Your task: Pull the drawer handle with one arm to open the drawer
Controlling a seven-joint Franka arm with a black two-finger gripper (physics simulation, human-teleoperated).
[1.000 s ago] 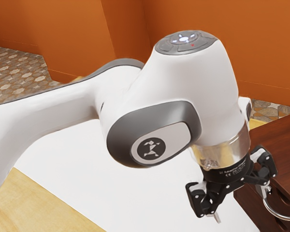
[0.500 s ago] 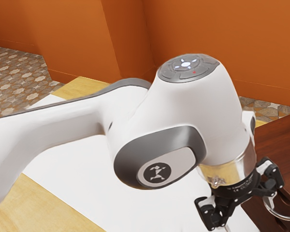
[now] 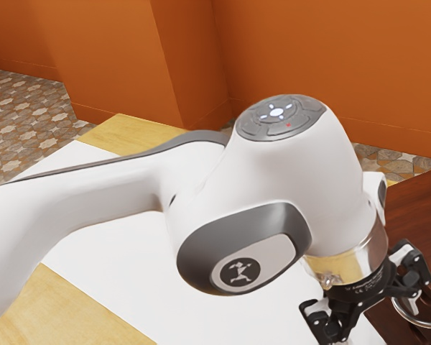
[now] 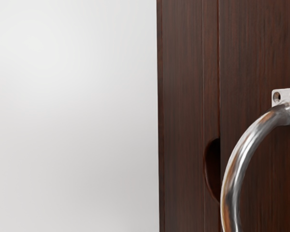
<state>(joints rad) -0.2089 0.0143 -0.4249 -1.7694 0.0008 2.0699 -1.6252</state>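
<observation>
Sim scene. One Franka arm is coming in from the exterior view's left and reaching down toward its lower right. The wrist housing w/ the round button cap is sitting high, mid-frame. Jaws are hanging at the exterior view's bottom edge, partly cut off by the frame. They are standing spread wide, released, gripping nothing. One black finger is hanging over the white surface. The other is sitting up by the dark wood cabinet.

Drawer handle is a silver ring on the cabinet's front, at the exterior view's lower right. It is lying just beside the cabinet-side finger. Whether anything is touching it can't be told from this angle.

Wrist view: the handle is showing as a polished curved bar, bowing out from a small mounting plate w/ two screw holes. The plate is sitting on the drawer front, dark brown, grain running along the seam. That narrow seam is running btw the drawer front and a strip of cabinet frame beside it. A dark rounded notch is cutting into the seam near the handle's curve. The white surface is lying beyond the frame strip.

How far out the drawer is sitting: can't tell.

Surroundings: the white surface is lying on a light wooden tabletop. Orange walls are standing behind, w/ patterned tile floor at their foot.
</observation>
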